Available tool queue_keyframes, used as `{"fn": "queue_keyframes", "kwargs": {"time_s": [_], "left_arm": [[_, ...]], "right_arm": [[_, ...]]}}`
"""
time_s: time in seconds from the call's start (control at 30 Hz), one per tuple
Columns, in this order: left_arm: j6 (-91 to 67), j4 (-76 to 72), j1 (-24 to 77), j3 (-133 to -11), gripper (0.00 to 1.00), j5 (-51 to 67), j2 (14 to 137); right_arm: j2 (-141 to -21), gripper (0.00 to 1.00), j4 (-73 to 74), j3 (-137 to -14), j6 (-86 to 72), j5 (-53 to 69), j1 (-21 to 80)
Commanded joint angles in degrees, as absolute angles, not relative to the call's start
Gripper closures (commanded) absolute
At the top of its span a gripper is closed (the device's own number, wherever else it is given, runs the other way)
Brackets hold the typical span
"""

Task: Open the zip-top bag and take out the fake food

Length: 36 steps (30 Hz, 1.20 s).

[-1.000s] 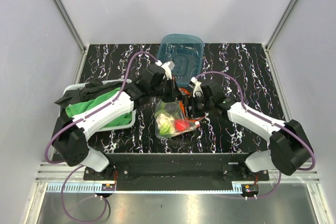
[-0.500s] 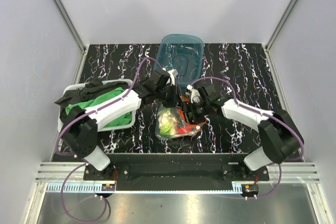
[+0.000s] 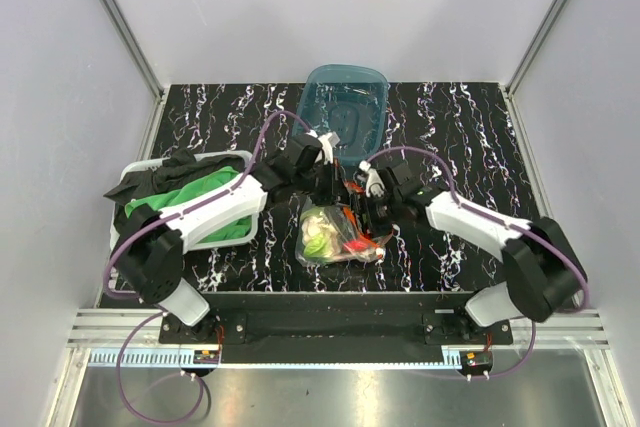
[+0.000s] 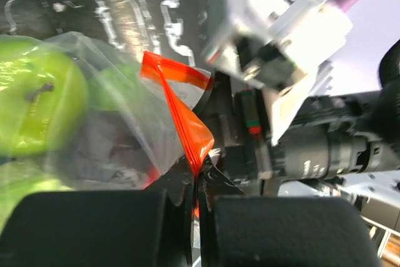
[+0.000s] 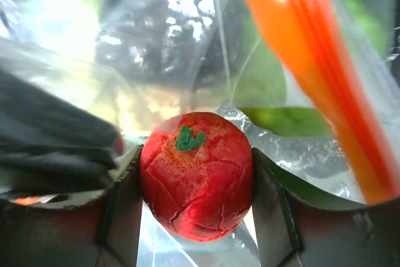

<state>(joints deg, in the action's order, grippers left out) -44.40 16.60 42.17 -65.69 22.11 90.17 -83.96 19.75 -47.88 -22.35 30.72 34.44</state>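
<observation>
- Zip-top bag (image 3: 338, 235): lies mid-table toward the near edge, between the two grippers. The mouth looks parted.
- Left gripper (image 4: 195, 186): closed to a narrow pinch on the orange zip strip (image 4: 181, 117), holding that lip up.
- Right gripper (image 5: 197, 186): clamped on either side of the red piece (image 5: 197, 176), apparently inside the bag mouth.
- Green apple (image 4: 37, 104): inside the bag, behind the film.
- Progress, as judged: opening looks done and removal is starting. No piece is seen outside the bag, so every piece remains to come out.
</observation>
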Motion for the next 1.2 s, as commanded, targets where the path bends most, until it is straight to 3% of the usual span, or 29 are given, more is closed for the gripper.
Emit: {"fn": "queue_keyframes", "kwargs": {"time_s": [0.0, 0.43, 0.73, 1.1, 1.17], "left_arm": [[-42.3, 13.0, 41.2, -65.0, 1.0, 24.7, 83.1], [-35.5, 21.8, 40.8, -66.5, 1.0, 20.5, 77.9], [-34.8, 23.5, 40.3, -63.2, 1.0, 21.1, 74.0], [-27.2, 32.0, 38.2, -63.4, 1.0, 22.4, 70.2], [-26.1, 33.5, 37.5, -63.5, 1.0, 22.2, 69.4]], "right_arm": [[-75.2, 0.79, 25.9, -54.8, -21.8, 24.4, 35.2], [-69.9, 1.0, 30.6, -69.3, -23.2, 7.1, 35.2], [-79.8, 0.93, 23.0, -78.8, -16.9, -7.1, 33.9], [-108.6, 0.88, 22.9, -96.9, -16.5, -1.6, 25.6], [-113.5, 0.8, 23.9, -101.0, -16.3, -1.1, 25.0]]}}
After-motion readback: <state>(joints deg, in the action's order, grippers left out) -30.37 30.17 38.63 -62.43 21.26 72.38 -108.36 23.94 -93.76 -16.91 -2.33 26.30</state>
